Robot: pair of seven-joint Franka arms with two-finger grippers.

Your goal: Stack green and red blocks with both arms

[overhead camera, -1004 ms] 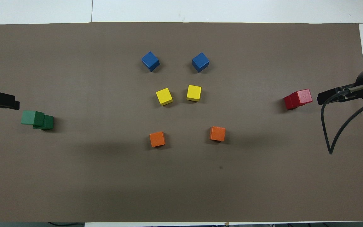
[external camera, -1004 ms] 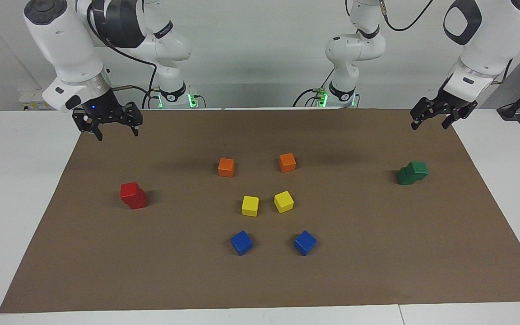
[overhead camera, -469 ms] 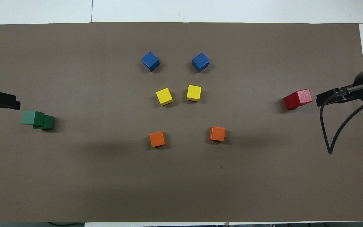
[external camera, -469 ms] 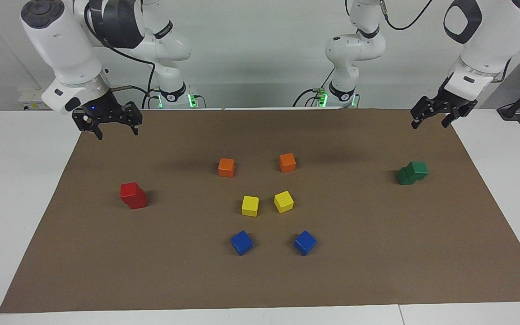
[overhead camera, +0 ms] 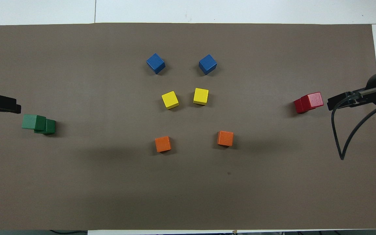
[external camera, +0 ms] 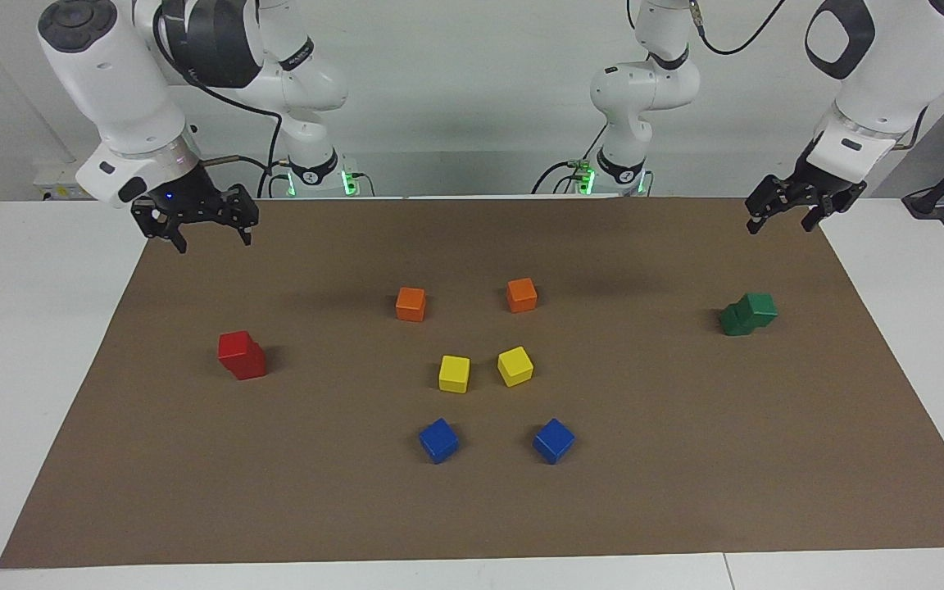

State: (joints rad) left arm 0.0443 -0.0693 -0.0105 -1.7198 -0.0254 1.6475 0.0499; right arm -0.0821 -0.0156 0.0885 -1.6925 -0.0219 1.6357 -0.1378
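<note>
- Right gripper (external camera: 212, 238): raised over the brown mat's (external camera: 685, 459) edge at the right arm's end, fingers apart, holding nothing.
- Red blocks (external camera: 241, 354): stacked two high on the mat, the upper one sitting askew, at the right arm's end.
- Orange, yellow and blue cubes (external camera: 453, 374): in pairs mid-mat.
- Green blocks (external camera: 747, 314): stacked, the top one offset, at the left arm's end.
- Left gripper (external camera: 782, 223): raised over the mat's edge there, fingers apart, empty.

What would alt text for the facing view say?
Two red blocks sit stacked near one end of a brown mat, two green blocks near the other; both open grippers, right and left, hang empty above.
</note>
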